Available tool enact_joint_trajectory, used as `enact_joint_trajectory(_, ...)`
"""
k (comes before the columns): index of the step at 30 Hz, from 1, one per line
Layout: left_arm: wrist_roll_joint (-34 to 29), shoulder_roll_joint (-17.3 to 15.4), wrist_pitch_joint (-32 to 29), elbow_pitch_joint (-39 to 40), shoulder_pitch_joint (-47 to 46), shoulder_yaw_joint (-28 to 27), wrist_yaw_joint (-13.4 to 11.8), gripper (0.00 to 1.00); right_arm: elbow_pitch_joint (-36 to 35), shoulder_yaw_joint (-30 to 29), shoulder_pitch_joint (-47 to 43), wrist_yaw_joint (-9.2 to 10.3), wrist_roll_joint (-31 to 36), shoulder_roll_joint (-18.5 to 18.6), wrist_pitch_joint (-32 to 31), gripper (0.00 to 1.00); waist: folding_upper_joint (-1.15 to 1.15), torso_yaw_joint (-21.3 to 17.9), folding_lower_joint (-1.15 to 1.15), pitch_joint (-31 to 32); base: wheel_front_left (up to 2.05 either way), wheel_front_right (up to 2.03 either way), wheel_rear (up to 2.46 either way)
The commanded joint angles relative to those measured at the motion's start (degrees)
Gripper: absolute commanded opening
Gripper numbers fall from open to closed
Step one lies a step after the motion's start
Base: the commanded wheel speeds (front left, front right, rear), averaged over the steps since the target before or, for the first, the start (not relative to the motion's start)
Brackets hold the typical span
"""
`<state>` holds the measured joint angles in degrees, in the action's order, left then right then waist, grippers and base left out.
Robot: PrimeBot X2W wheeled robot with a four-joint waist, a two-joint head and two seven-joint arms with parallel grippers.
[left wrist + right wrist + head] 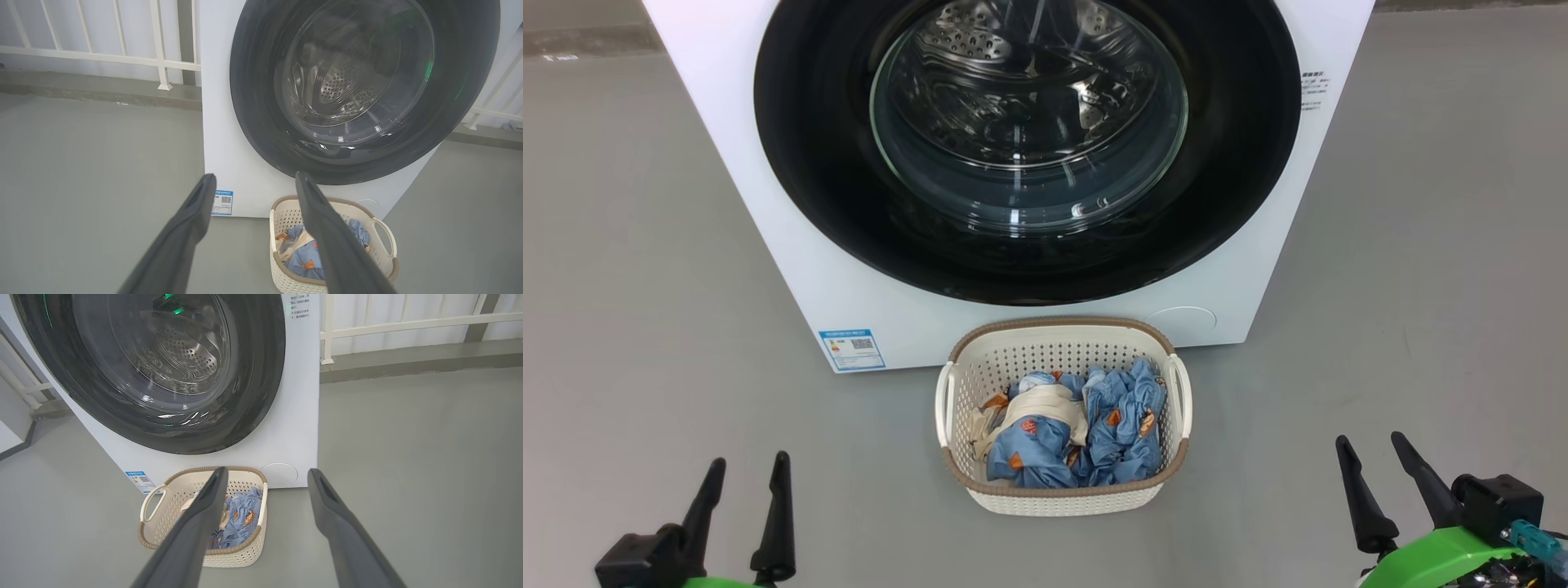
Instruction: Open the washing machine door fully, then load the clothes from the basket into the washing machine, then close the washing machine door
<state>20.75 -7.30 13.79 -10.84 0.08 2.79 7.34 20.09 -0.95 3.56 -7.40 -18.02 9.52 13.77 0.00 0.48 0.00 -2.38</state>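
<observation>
Step 1 is pending: washing machine door [1029,269] shut, left hand [751,459] and right hand [1370,439] spread, empty; next move needs a reach to the door rim.

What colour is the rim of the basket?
Brown, woven-looking, on a cream-white basket. The head view shows it best.

Gloss, steel, plastic and cloth on a matt floor [645,245].
Door [1029,147] — glossy black rim round clear, shining glass; behind it the drum [980,41] is bright perforated steel. Machine [792,269] body smooth white, faintly sheened. Basket [1054,359] matt cream plastic, pierced, its brown rim woven-looking. Clothes [1119,425] — soft crumpled cloth.
</observation>
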Motion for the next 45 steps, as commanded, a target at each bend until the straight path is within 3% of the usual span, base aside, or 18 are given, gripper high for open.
enact_joint_trajectory(1,-2.26,-1.57,1.14,1.35,-1.03,-1.69,0.14,1.00,-1.41,0.97,2.01,-0.09,2.23,1.19,1.16,1.00,0.00,-0.01,0.00,0.04,0.00,0.00,0.00)
enact_joint_trajectory(22,-5.54,-1.43,1.21,0.20,-1.75,-3.25,0.14,1.00,-1.42,0.79,1.93,-0.09,2.16,0.91,1.23,1.00,0.00,-0.68,0.00,-0.06,0.21,0.21,-0.42)
enact_joint_trajectory(45,-4.05,-0.59,1.21,0.46,-1.99,-4.18,0.14,1.00,-1.13,1.57,1.89,-0.09,2.00,0.00,1.23,1.00,0.00,-1.39,0.00,0.42,1.06,1.04,-2.11)
